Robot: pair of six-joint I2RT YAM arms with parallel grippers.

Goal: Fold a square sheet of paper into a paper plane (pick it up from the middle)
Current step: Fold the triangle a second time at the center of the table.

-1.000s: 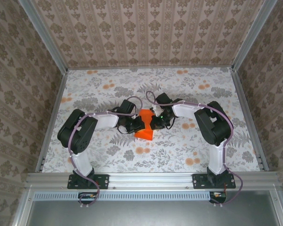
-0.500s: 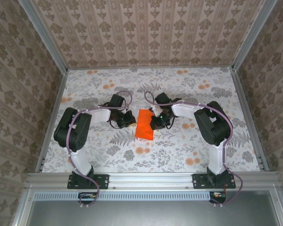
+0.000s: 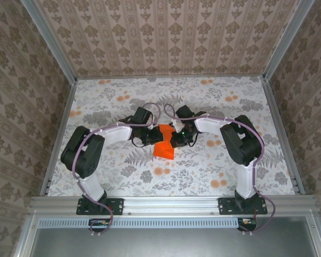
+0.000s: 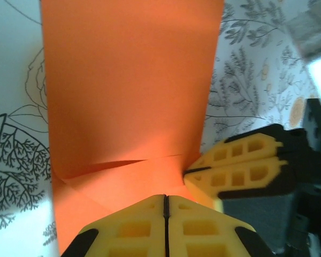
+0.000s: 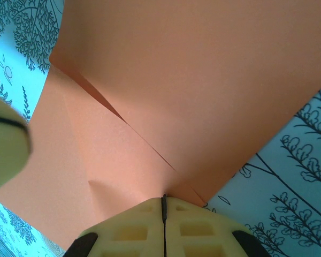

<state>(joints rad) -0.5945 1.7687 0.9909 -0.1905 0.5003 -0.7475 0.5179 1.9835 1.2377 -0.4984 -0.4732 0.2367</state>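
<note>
Orange paper (image 3: 165, 148) lying creased at mid-counter (image 3: 112, 101) between both arms, left fingers (image 4: 131, 229) clenching shut with tips over the paper, right fingers (image 5: 195, 230) clenching shut at one edge beside a folded flap, actual pinch on paper unclear.

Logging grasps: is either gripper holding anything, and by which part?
Cannot tell. Left gripper and right gripper are shut, tips at the folded end of the orange paper; pinching or pressing is unclear.
</note>
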